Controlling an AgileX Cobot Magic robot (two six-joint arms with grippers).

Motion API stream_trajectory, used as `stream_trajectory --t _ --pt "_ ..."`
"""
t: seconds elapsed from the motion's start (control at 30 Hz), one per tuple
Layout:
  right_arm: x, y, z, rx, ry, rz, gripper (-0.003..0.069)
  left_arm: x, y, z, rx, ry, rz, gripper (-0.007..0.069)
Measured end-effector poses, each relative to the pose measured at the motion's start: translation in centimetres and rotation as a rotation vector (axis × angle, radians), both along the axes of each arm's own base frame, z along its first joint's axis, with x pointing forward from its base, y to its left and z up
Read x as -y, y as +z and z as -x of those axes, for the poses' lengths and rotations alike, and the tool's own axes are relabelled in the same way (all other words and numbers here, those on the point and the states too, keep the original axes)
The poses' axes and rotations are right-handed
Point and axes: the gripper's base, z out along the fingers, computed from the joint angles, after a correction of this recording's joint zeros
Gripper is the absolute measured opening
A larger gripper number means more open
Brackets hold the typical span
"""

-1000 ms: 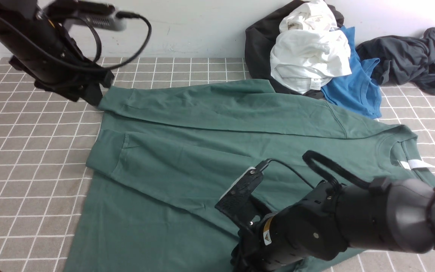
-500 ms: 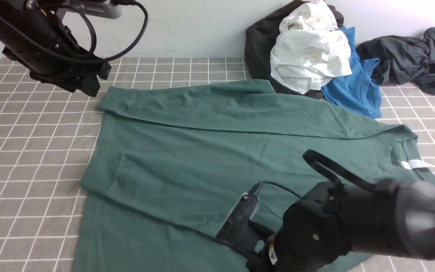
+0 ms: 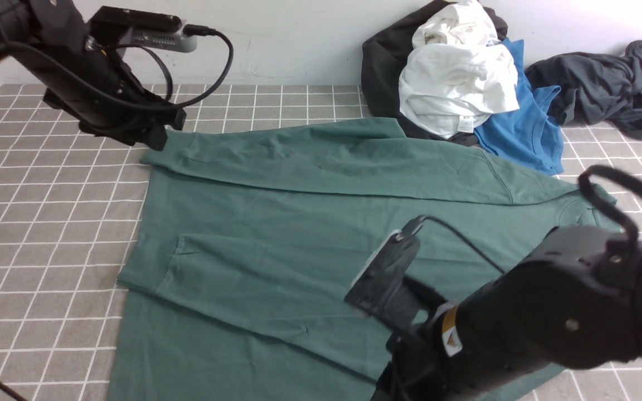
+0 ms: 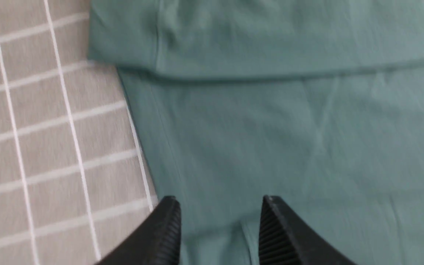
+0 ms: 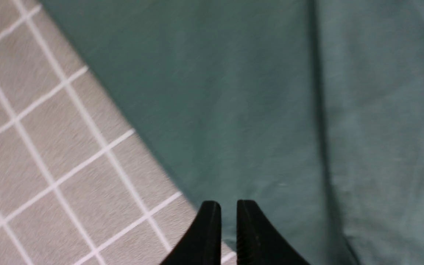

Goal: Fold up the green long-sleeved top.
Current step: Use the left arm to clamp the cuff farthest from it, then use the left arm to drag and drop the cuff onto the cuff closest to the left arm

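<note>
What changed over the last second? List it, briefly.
On the green top, the near sleeve slid toward the robot. The right gripper and its arm rose and swung right. The left gripper shifted a little beside the far cuff. The clothes pile stayed put.

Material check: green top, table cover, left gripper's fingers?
The green top: matte knit, cotton-like jersey or fleece; soft creases, seamed cuff. The table cover: looks like woven cloth, beige with a white grid and a faint fuzzy grain. The left gripper fingers: black, matte, ribbed inner faces; probably rubber or moulded plastic, can't tell which.
</note>
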Motion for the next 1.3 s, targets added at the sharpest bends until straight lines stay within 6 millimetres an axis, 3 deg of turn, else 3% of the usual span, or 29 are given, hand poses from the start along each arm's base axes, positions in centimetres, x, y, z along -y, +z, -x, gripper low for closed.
stream_trajectory --t 0.13,0.2,0.23,0.33,0.5,0.6,0.83,0.93,1.17,1.3 --pt "2.0 0.1 -1.4 -0.047 -0.118 0.016 0.0063 -1.6 -3.1 -4.4 0.022 0.098 0.055 0.0365" --pt "2.6 0.0 -1.7 -0.066 -0.141 0.03 0.0063 -2.4 -3.9 -5.3 0.013 0.126 0.076 0.0412" --pt "3.4 0.0 -2.1 -0.088 -0.169 0.046 0.0063 -3.6 -5.5 -7.1 -0.005 0.163 0.112 0.0492" --pt "4.1 -0.1 -2.4 -0.104 -0.195 0.057 0.0063 -5.2 -7.7 -9.3 -0.023 0.206 0.166 0.0565" --pt "4.1 -0.1 -2.6 -0.089 -0.205 0.042 0.0063 -6.3 -11.1 -11.6 -0.021 0.239 0.203 0.0542" --pt "3.9 0.1 -3.0 -0.057 -0.214 0.015 0.0063 -6.7 -13.4 -13.0 0.0 0.247 0.204 0.0422" --pt "4.0 0.1 -3.0 -0.044 -0.211 0.015 0.0063 -6.5 -13.2 -13.1 -0.022 0.191 0.187 0.0039" --pt "4.2 0.4 -3.0 -0.024 -0.199 0.028 0.0063 -6.3 -11.8 -12.4 -0.066 0.143 0.169 0.0017" --pt "5.5 2.4 -2.9 0.117 -0.192 0.074 0.0063 -5.8 -4.5 -9.8 -0.122 0.058 0.148 0.0015" --pt "6.5 3.3 -3.1 0.21 -0.203 0.121 0.0063 -5.3 -2.6 -8.9 -0.126 0.036 0.139 0.0015"
